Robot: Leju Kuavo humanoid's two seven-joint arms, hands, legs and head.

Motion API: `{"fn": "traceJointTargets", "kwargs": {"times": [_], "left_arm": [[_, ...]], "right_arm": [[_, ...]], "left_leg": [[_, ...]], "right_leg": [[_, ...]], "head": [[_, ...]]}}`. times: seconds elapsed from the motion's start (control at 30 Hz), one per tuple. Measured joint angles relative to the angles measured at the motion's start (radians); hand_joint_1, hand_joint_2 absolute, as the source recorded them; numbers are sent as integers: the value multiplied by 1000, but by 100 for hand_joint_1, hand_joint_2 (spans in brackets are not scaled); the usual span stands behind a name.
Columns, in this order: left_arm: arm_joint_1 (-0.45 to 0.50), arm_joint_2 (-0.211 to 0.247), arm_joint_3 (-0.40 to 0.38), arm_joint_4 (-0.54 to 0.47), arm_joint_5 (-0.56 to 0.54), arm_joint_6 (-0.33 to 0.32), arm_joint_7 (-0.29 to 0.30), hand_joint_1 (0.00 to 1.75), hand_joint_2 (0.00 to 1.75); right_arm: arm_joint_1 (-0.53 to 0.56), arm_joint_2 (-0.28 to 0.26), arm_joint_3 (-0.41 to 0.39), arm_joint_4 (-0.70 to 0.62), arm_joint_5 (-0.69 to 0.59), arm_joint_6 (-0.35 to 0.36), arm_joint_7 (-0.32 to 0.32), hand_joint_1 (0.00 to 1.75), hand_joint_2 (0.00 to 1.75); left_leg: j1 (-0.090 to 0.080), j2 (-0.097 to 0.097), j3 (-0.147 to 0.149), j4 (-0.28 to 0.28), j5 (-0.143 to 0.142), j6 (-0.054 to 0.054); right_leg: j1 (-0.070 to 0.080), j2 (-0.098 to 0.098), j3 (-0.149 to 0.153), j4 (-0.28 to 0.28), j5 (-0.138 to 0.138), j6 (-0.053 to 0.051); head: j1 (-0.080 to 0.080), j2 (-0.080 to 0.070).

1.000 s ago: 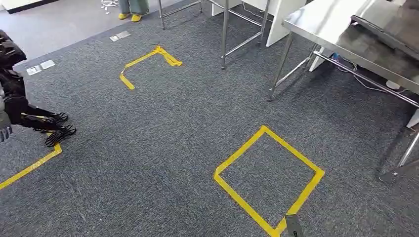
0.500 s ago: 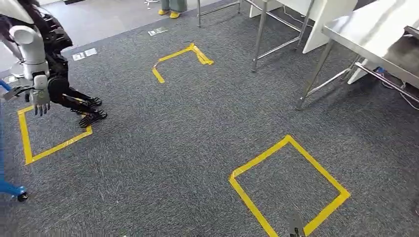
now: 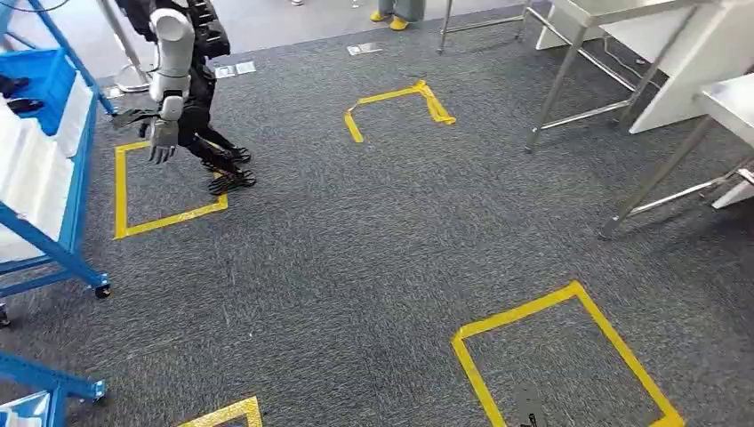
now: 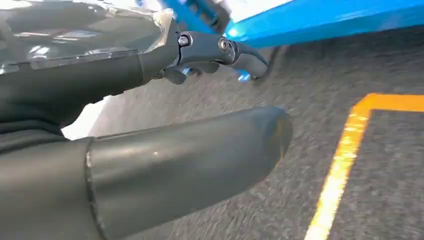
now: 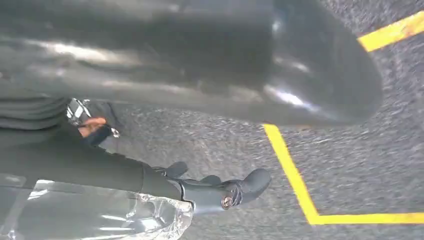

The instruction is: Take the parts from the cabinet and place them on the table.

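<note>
Head view puts the cabinet (image 3: 78,169), a blue wheeled frame with white bins, at the left edge of the floor. A dark item (image 3: 18,84) lies in its upper blue tray, too small to tell whether it is one of the parts. In the left wrist view the left hand (image 4: 100,95) holds nothing, its fingers (image 4: 220,47) apart from the thumb, with the blue frame close beyond them. The right hand (image 5: 100,165) is likewise empty and spread, over carpet and yellow tape. The step in hand looks like the approach to the cabinet, with nothing yet picked up. To do it well, the robot should probably square up facing the bins and stop before reaching. The yellow tape corner (image 3: 227,412) near the second blue frame (image 3: 44,378) may mark the spot. It should give room to the other robot (image 3: 178,71), which stands by the taped square (image 3: 120,191) just beside the cabinet. The steel counter (image 3: 733,98) lies well apart at the far right, so a firm grip will matter for the carry.
</note>
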Motion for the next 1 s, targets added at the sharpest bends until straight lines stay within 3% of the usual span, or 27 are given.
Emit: {"fn": "traceJointTargets", "kwargs": {"times": [0.07,0.1,0.13,0.17,0.27,0.3,0.33,0.37,0.4,0.43,0.47,0.5,0.53,0.6,0.63,0.67,0.7,0.77,0.87,1.0], "left_arm": [[2,0,0,0,3,0,0,0,0],[2,0,0,0,3,0,0,0,0],[2,1,0,0,3,0,0,0,0],[1,1,0,0,3,0,0,0,0],[8,3,0,-1,3,0,0,0,0],[9,4,0,-1,2,0,0,0,0],[9,3,0,-1,2,0,0,0,0],[6,4,0,-1,2,0,0,0,0],[3,5,0,-1,2,0,0,0,0],[3,5,0,-1,2,-1,0,0,0],[3,5,0,-1,2,-2,0,0,0],[4,5,0,-1,2,-3,0,0,0],[6,6,0,-1,2,-3,0,0,0],[5,7,0,-1,-2,-7,-2,0,0],[4,8,0,-2,-3,-9,-5,0,0],[2,8,0,-2,-3,-10,-5,0,0],[0,8,0,-2,-3,-10,-6,0,0],[1,8,0,-2,-3,-10,-7,0,0],[1,11,0,-2,-3,-10,-7,0,0],[1,11,0,-2,-2,-10,-7,0,0]], "right_arm": [[-1,0,0,0,0,-1,-1,0,0],[-2,-2,0,0,0,-1,-2,0,0],[-1,-2,0,0,0,-1,-3,0,0],[-1,-2,0,0,0,-1,-3,0,0],[-2,-2,-1,0,-3,-2,-3,0,0],[-3,2,-1,0,-3,-2,-4,0,0],[-4,1,-2,0,-3,-4,-5,0,0],[-2,1,-2,0,-3,-8,-13,0,0],[2,1,-4,0,-10,-11,-21,0,0],[4,0,-8,0,-16,-12,-26,0,0],[3,0,-15,0,-22,-12,-30,0,0],[4,0,-20,0,-23,-12,-34,0,0],[3,0,-21,0,-24,-12,-35,0,0],[2,1,-22,0,-24,-12,-37,0,0],[0,3,-24,0,-23,-12,-37,0,0],[0,4,-25,0,-21,-12,-37,0,0],[0,5,-26,0,-21,-12,-37,0,0],[0,3,-28,0,-21,-12,-37,0,0],[0,7,-28,0,-21,-12,-37,0,0],[0,7,-29,0,-20,-12,-39,0,0]], "left_leg": [[1,-34,5,1,0,-1],[2,-49,6,3,-1,-2],[2,-61,3,6,-2,-8],[-7,-75,1,12,-7,-16],[0,-96,-6,3,2,-31],[2,-93,-9,10,-2,-34],[-5,-32,-16,32,-22,-38],[-3,10,-40,83,-59,-42],[0,30,-77,163,-103,-46],[3,37,-118,247,-140,-49],[4,40,-147,308,-158,-52],[7,40,-153,319,-150,-52],[8,40,-135,286,-123,-52],[9,46,-54,133,-47,-48],[9,60,0,37,-17,-41],[2,65,10,15,-28,-40],[0,60,8,15,-25,-35],[-3,60,11,10,-22,-39],[-14,58,10,11,-24,-31],[-16,57,9,11,-23,-26]], "right_leg": [[-3,5,50,-137,76,23],[-8,26,89,-230,119,33],[-16,77,116,-305,144,35],[-10,66,116,-309,147,23],[-2,41,124,-308,151,3],[-16,29,124,-314,158,-7],[-14,24,125,-314,158,-8],[-14,15,125,-315,157,-21],[-9,4,124,-314,156,-24],[-6,-7,123,-314,155,-25],[-5,-16,121,-314,154,-26],[-5,-21,122,-314,154,-26],[-5,-25,122,-314,154,-25],[-5,-28,125,-314,153,-25],[-5,-29,127,-314,152,-22],[8,-31,125,-311,148,-16],[7,-32,125,-312,147,-13],[14,-33,118,-309,141,-20],[7,-34,119,-312,143,-13],[5,-34,129,-319,148,-5]], "head": [[0,0],[0,0],[1,0],[0,0],[0,0],[0,0],[-2,0],[-8,0],[-8,0],[-7,0],[-8,0],[-7,0],[-8,0],[-8,0],[-8,0],[-8,0],[-5,0],[-6,0],[-6,0],[-6,0]]}}
